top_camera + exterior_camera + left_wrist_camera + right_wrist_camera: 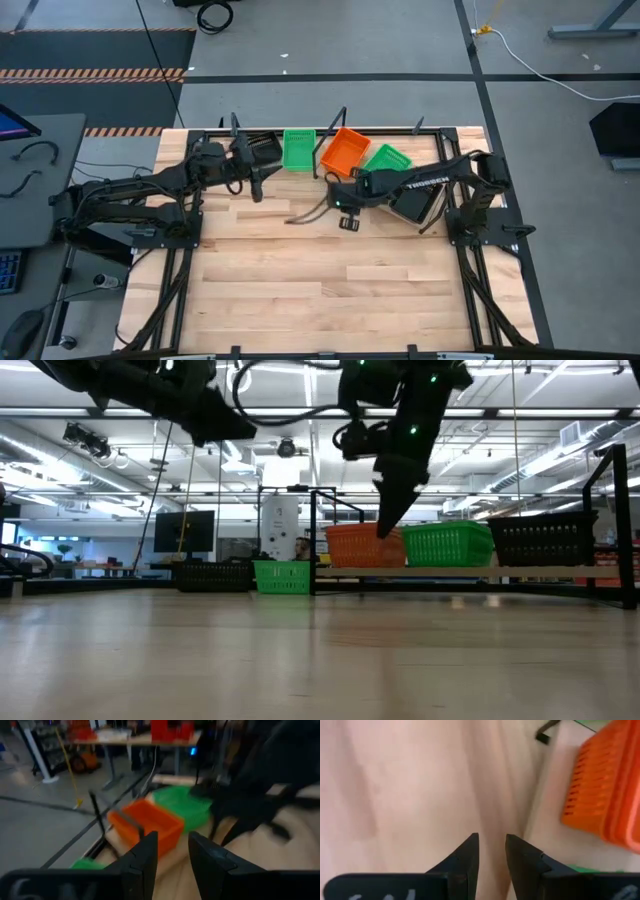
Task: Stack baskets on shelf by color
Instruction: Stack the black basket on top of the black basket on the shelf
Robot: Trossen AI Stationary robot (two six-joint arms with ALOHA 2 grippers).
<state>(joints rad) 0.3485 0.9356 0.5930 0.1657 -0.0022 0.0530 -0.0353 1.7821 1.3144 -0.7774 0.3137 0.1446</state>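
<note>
While the right arm covers part of the shelf's baskets, left hand and right hand hang empty, fingers slightly parted.

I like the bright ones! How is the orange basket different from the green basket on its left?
The orange basket is orange and sits turned at an angle; the green basket is green and sits straight. The orange basket touches another green one; the green basket sits beside a black one. Both are empty slotted trays.

Right arm covers part of the shelf and a black basket; the orange basket runs off the wrist view's edge.
</note>
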